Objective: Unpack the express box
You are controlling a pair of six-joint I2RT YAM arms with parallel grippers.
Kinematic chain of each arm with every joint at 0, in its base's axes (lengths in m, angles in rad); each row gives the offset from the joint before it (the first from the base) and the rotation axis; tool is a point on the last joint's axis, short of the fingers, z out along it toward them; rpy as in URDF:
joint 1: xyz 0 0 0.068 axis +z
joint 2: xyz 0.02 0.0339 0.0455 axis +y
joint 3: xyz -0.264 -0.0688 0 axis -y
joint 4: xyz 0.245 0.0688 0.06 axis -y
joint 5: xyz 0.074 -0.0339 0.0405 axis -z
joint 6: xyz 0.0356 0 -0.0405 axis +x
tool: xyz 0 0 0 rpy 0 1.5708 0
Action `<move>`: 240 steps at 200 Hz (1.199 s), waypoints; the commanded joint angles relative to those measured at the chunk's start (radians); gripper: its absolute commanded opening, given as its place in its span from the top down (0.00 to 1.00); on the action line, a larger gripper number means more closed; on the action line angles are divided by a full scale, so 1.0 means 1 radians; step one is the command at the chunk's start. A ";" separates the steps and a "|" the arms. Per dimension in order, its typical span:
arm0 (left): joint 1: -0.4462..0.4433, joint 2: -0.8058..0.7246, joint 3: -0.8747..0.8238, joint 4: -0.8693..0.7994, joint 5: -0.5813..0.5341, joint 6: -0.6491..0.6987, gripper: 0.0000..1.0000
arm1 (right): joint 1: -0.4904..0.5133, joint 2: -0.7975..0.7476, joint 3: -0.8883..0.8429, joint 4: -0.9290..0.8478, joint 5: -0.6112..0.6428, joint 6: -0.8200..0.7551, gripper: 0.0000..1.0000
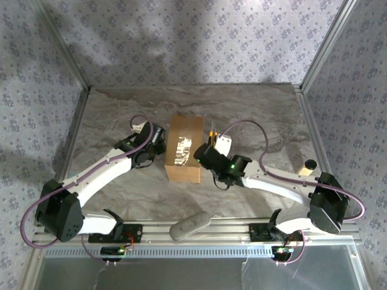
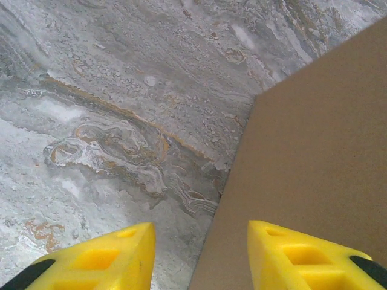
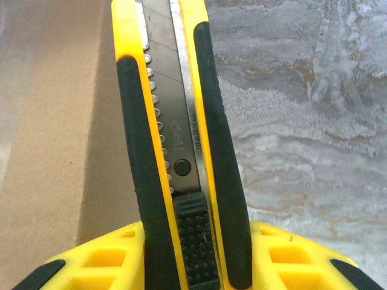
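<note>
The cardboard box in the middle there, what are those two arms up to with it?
They seem to be getting ready to cut it open. The right pincer is clamped on a yellow and black utility knife, held just beside the right side of the express box. The left pincer sits at the box's left side with its jaws apart and nothing in them. The box lies on the marbled table, flaps closed, shiny tape still across the top.

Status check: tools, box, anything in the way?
Left tool open at left side of express box. Right tool shut on yellow utility knife, right of box. Flaps closed, taped. Grey object near edge, apart.
</note>
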 commanded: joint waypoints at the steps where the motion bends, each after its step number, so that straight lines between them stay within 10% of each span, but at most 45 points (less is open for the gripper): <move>1: -0.019 -0.017 0.037 -0.022 0.026 0.033 0.56 | 0.027 -0.001 0.010 -0.106 -0.005 0.057 1.00; 86: -0.018 -0.304 -0.018 -0.326 0.065 0.036 0.56 | -0.282 -0.085 0.020 0.026 -0.292 -0.360 1.00; 167: -0.284 -0.454 -0.192 -0.339 0.086 -0.189 0.60 | -0.584 0.361 0.411 0.167 -0.588 -0.697 1.00; 240: -0.401 -0.341 -0.168 -0.183 0.058 -0.217 0.60 | -0.588 0.640 0.781 0.024 -0.682 -0.793 1.00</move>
